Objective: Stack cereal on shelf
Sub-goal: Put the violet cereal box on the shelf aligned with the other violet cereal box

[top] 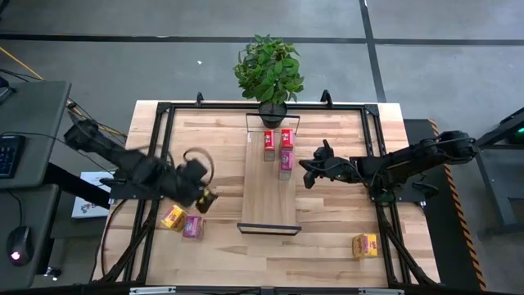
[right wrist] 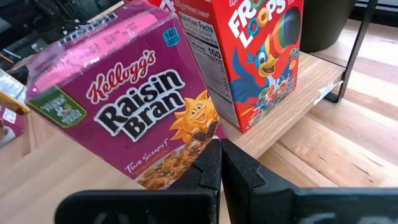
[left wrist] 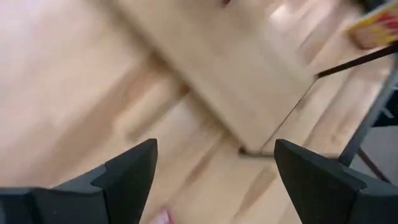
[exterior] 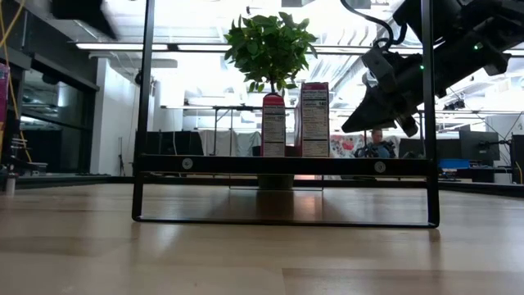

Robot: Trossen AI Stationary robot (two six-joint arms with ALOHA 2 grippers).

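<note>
My left gripper [top: 205,199] hangs over the tabletop [top: 327,238] to the left of the shelf [top: 268,201], jaws released and spread wide with nothing between them. In the left wrist view the two fingers [left wrist: 127,171] stand well apart above bare wood, with the shelf's near end and its black frame ahead of them.

My right gripper [top: 307,174] sits just beside the right edge of the shelf, jaws clenched together on nothing. In the right wrist view the fingertips [right wrist: 221,163] meet directly in front of the pink-magenta Raisin Bran box [right wrist: 124,106]; whether they touch its lower edge cannot be determined.

Cereal positions:
- Three boxes stand at the far end of the shelf, near the potted plant [top: 268,70]: two red boxes [top: 268,141] side by side, and the pink-magenta Raisin Bran box just in front of the right-hand red one, a Froot Loops box [right wrist: 264,56].
- In the right wrist view the Raisin Bran box appears tilted relative to the Froot Loops box behind it.
- A yellow-orange box [top: 172,217] and a second pink-magenta box [top: 193,227] lie side by side on the tabletop, near my left gripper.
- Another yellow-orange box [top: 364,246] lies on the tabletop to the right of the shelf, well apart from both grippers.

The low view shows the boxes upright on the shelf with the right arm above and to their right.
</note>
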